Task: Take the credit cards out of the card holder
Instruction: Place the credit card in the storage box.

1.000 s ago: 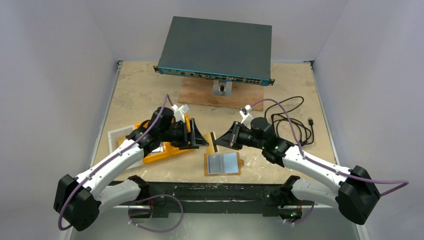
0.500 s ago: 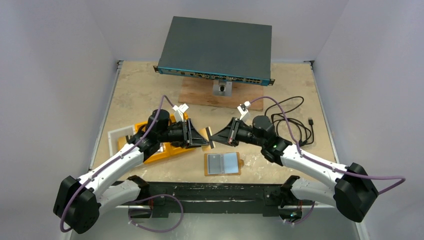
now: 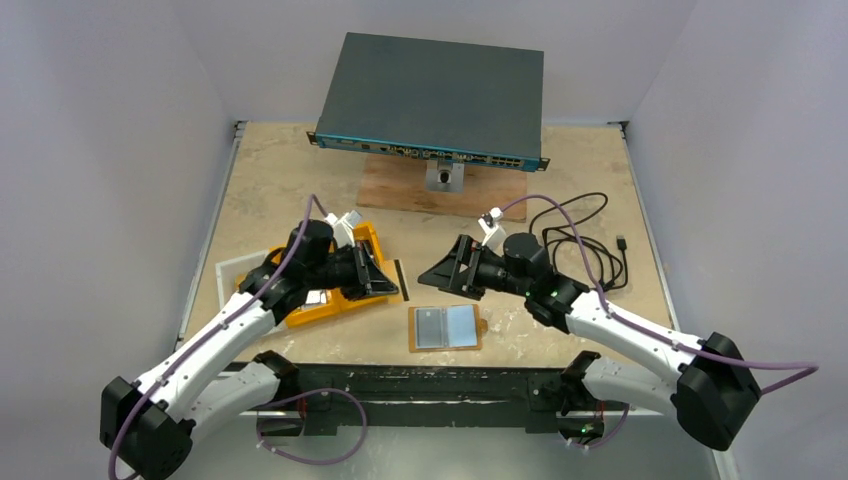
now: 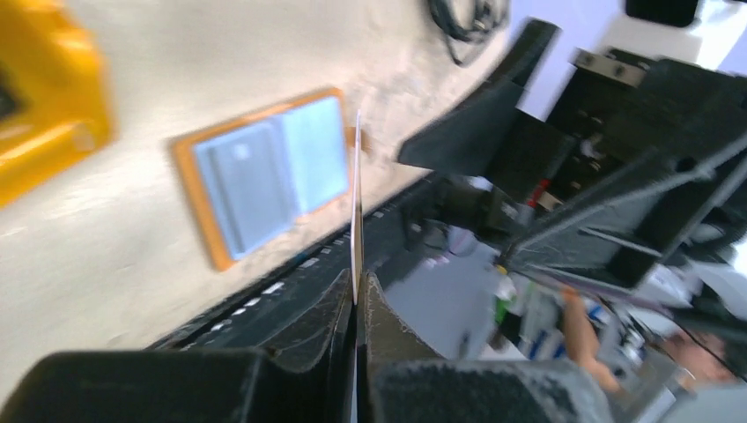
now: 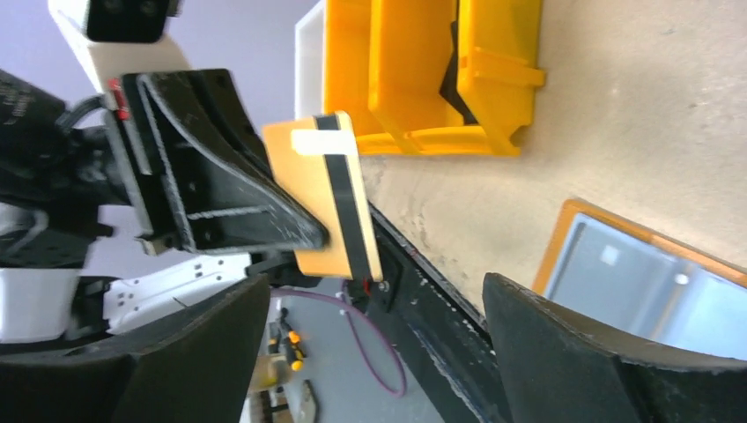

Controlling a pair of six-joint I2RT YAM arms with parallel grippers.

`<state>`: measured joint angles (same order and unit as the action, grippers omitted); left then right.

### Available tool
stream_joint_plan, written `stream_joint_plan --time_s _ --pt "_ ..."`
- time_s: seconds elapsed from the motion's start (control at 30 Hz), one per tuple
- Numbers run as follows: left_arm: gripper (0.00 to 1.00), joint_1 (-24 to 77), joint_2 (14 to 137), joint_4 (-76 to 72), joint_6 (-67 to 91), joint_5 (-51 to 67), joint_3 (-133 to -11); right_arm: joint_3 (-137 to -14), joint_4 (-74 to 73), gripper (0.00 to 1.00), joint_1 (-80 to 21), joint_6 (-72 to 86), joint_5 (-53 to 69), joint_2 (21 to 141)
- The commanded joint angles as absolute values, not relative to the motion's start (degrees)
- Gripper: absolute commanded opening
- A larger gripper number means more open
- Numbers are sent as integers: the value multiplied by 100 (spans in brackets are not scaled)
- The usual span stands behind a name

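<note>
Card, orange-faced with a black stripe, is pinched by one end in the left gripper and held on edge above the table, probably to carry it clear of the holder. Right gripper hangs just beside it, fingers spread, touching nothing. The holder lies open at the table's near edge, two grey cards showing inside. Left wrist view is blurred; any further cards underneath are hidden.

Pale, plain walls close in a speckled beige table at 9, 12 and 3 o'clock. A grey switch on a wooden board sits at 12 o'clock; light is soft, even.
</note>
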<state>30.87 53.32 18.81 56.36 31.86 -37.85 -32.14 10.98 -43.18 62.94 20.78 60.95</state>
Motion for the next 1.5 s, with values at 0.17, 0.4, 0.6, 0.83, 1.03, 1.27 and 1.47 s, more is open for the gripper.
stream_joint_plan --time_s 0.17,0.4,0.6,0.83,1.03,1.27,1.47 --pt "0 3059 5058 6569 4707 -1155 -5494 -3636 13 99 -4329 5268 1379 5794" --pt "0 2445 5727 7767 4908 -2922 -5803 -3874 -507 99 -4333 4854 1110 5880" --pt "0 1338 6316 7430 4410 -3491 -5849 -3996 -685 99 -4332 4610 1103 5933" --pt "0 353 7188 7142 4178 -3842 -5936 -4092 -834 99 -4332 4432 1178 5919" --pt "0 66 7963 7029 4257 -4161 -6142 -4068 -836 99 -4327 4369 1363 5960" --pt "0 0 8631 6859 4600 -4288 -5985 -4055 -983 99 -4331 4269 1483 5956" --pt "18 -194 8898 7048 4916 -4061 -6251 -3984 -1073 99 -4333 4154 1584 5981"
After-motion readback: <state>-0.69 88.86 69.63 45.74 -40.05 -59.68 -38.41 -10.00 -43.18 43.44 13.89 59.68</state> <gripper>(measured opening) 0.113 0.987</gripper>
